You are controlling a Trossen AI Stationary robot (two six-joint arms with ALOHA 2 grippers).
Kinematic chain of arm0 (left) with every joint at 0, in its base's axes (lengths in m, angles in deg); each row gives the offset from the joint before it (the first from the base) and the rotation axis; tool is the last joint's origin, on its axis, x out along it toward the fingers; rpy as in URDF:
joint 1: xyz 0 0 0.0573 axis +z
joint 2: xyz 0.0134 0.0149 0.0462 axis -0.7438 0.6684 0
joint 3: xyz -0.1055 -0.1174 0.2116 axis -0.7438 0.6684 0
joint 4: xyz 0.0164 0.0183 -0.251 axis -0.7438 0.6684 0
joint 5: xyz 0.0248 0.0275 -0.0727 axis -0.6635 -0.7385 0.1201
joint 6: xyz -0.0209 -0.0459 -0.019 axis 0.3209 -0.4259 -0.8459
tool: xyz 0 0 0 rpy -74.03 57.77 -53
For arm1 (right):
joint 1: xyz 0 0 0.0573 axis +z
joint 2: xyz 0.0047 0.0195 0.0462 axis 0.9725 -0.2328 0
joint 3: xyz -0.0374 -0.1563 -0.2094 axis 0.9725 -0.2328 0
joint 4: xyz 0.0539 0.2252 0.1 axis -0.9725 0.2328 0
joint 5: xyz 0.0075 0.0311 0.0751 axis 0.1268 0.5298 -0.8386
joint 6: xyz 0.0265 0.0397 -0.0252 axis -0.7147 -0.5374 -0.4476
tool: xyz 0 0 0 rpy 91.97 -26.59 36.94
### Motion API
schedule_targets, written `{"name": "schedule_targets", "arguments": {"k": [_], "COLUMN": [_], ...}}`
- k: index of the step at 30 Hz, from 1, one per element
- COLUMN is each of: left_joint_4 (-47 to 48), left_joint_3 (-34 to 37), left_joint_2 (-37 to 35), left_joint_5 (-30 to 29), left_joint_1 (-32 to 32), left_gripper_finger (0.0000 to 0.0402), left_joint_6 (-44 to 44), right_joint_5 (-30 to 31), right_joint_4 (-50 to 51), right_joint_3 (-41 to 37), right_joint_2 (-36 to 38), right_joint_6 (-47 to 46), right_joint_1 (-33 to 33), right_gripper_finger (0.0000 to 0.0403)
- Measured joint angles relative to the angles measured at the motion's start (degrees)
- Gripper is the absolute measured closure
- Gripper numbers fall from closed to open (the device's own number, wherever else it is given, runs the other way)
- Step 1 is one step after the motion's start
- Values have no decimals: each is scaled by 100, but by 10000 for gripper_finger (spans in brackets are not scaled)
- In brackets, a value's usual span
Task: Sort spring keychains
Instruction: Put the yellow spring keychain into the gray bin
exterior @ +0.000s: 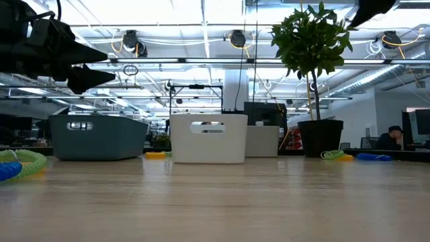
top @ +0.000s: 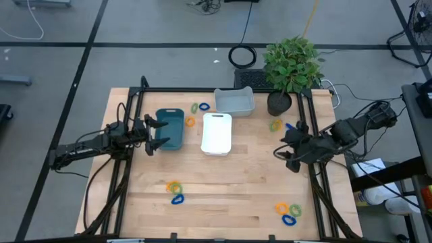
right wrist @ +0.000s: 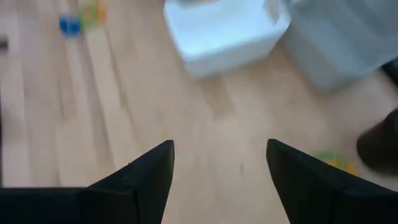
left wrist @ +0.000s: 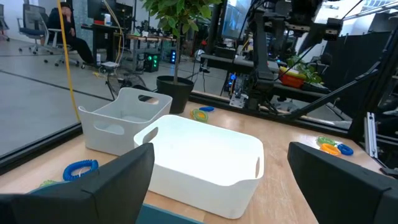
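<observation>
Spring keychains lie in small groups on the wooden table: green and blue ones point(top: 200, 106) and an orange one point(top: 190, 122) by the trays, some near the plant pot point(top: 275, 125), a pile near the front point(top: 175, 191), and another at the front right point(top: 289, 212). My left gripper point(top: 156, 133) hovers open over the left side of the teal tray point(top: 172, 128), facing the white tray point(left wrist: 205, 162). My right gripper point(top: 287, 150) is open above bare table on the right point(right wrist: 219, 144). Neither holds anything.
A white tray point(top: 217, 133) sits mid-table and a grey tray point(top: 234, 101) behind it. A potted plant point(top: 290, 67) stands at the far right corner. A black metal frame point(top: 202, 90) runs along the table's far edge and sides. A black cable coil point(top: 242, 56) lies on the floor.
</observation>
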Motion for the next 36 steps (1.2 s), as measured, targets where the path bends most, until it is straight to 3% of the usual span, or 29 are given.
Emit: {"name": "schedule_targets", "arguments": {"k": [7, 16, 28, 36], "left_joint_4": [0, 0, 0, 0], "left_joint_3": [0, -2, -2, 0], "left_joint_2": [-1, -2, -1, 0], "left_joint_5": [0, -1, 0, 0], "left_joint_1": [2, 1, 0, 0], "left_gripper_finger": [23, 23, 23, 23], "left_joint_6": [-2, 0, 0, -2], "right_joint_5": [-663, -1394, -1815, -1864], "right_joint_4": [1080, 1277, 1231, 1206], "right_joint_3": [633, 693, 693, 694], "right_joint_2": [-606, -742, -744, -1090], "right_joint_6": [56, 433, 665, -50], "right_joint_1": [8, 12, 40, 717], "right_gripper_finger": [161, 161, 161, 172]}}
